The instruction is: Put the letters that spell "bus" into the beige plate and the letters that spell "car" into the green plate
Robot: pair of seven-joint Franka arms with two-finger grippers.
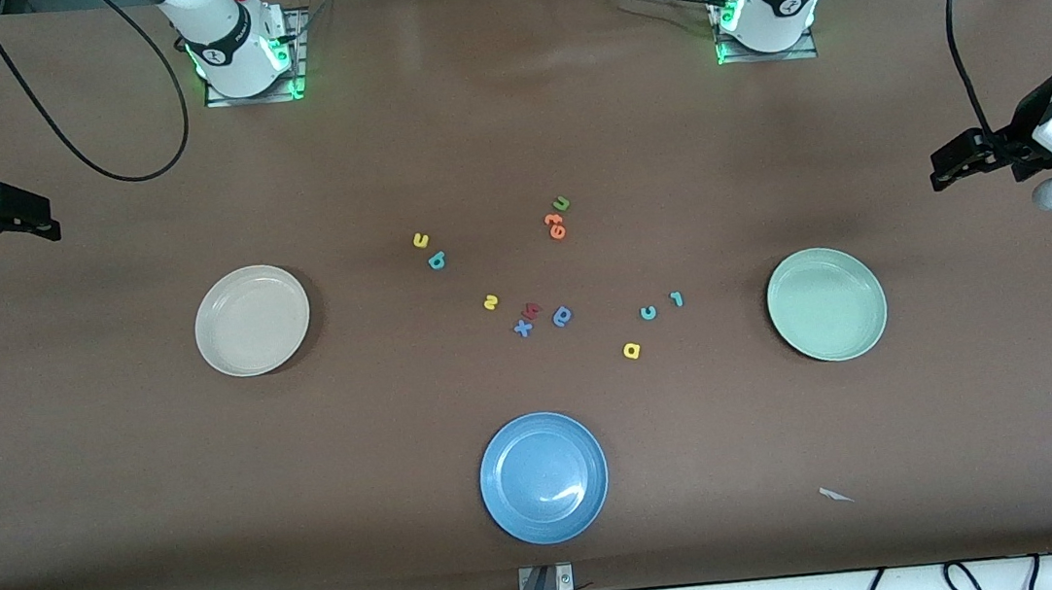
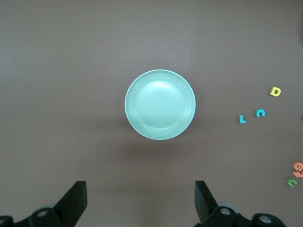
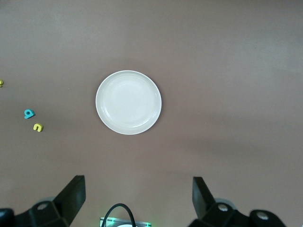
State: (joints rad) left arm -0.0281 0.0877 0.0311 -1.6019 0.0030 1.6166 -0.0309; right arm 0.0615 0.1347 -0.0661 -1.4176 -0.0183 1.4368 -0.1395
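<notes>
Both plates for the letters are lying empty on the brown bench (image 1: 113,456): the beige plate (image 1: 252,320) toward the right arm's end, the green plate (image 1: 826,303) toward the left arm's end. Between them the tiny foam letters are lying scattered: teal b (image 1: 436,260) beside yellow u (image 1: 421,241), yellow s (image 1: 490,303), teal c (image 1: 648,312), teal r (image 1: 677,299), yellow a (image 1: 631,350). The left tool (image 2: 139,201) and right tool (image 3: 137,198) are hanging wide open, gripping nothing, each above its own end.

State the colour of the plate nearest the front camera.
Blue. That plate shows best in the front view; the wrist views miss it.
</notes>
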